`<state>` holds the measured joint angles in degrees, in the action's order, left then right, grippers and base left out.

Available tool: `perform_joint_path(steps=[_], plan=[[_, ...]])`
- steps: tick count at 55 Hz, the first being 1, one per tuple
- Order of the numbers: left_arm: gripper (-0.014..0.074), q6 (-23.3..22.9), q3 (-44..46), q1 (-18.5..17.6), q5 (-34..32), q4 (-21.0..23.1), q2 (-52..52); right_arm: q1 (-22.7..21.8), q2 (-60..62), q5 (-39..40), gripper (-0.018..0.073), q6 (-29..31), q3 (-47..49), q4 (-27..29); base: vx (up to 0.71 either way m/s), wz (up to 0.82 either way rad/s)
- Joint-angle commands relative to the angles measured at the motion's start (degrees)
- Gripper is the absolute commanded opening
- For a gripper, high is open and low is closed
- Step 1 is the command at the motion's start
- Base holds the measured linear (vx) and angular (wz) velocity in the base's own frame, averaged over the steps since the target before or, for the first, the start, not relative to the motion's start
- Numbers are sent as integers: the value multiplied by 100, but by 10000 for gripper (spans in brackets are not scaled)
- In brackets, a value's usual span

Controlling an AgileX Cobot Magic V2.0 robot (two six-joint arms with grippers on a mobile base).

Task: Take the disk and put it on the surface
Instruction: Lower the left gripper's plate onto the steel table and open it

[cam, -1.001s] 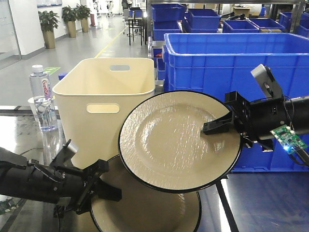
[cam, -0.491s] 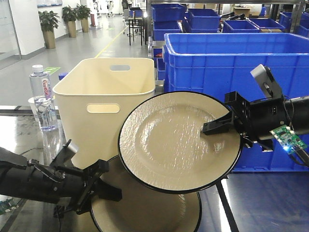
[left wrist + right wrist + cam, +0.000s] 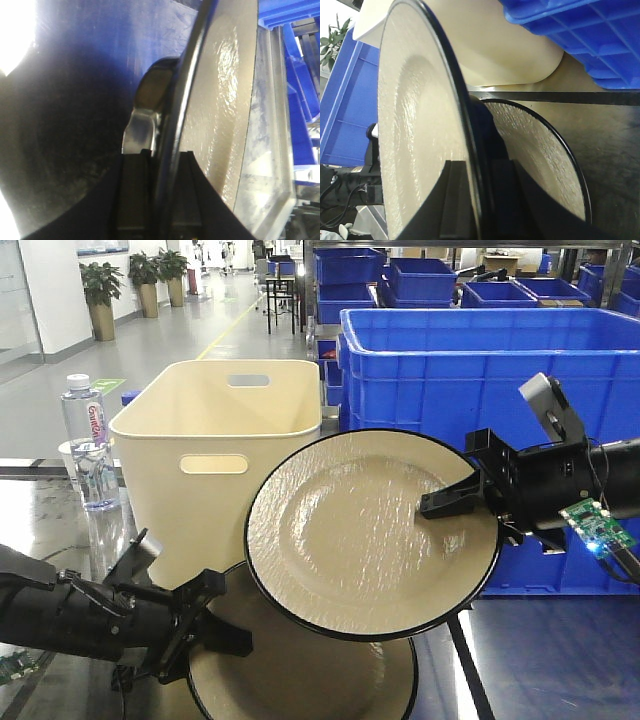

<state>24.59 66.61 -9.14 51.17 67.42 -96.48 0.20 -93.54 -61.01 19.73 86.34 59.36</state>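
A beige disk with a black rim (image 3: 350, 530) hangs tilted in the air, its face toward the front view. My right gripper (image 3: 435, 505) is shut on its right rim; the right wrist view shows the jaws astride that rim (image 3: 480, 170). A second, similar disk (image 3: 300, 670) lies low over the glossy dark surface (image 3: 540, 660), partly hidden behind the raised one. My left gripper (image 3: 225, 625) is shut on its left rim, and the left wrist view shows the fingers pinching the black edge (image 3: 162, 155).
A cream plastic bin (image 3: 225, 430) stands right behind the disks. Large blue crates (image 3: 470, 350) fill the back right. A water bottle (image 3: 88, 440) stands at the left. A black tape line (image 3: 465, 660) crosses the tabletop.
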Motion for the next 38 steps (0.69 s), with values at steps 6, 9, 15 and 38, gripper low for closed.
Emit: perform_joint_path(steps=[6,9,15,38], plan=[[1,-284,174,-15,224,288,298,-20,302,161,-8,-252,225,708,0,0],[6,-291,174,-15,187,115,298,-20,302,167,-8,-252,225,689,0,0],[23,-596,174,-15,196,-410,277,-20,302,173,-8,-252,225,687,0,0],[404,-891,180,-10,305,-1730,269,-20,302,167,-8,-230,225,636,0,0]])
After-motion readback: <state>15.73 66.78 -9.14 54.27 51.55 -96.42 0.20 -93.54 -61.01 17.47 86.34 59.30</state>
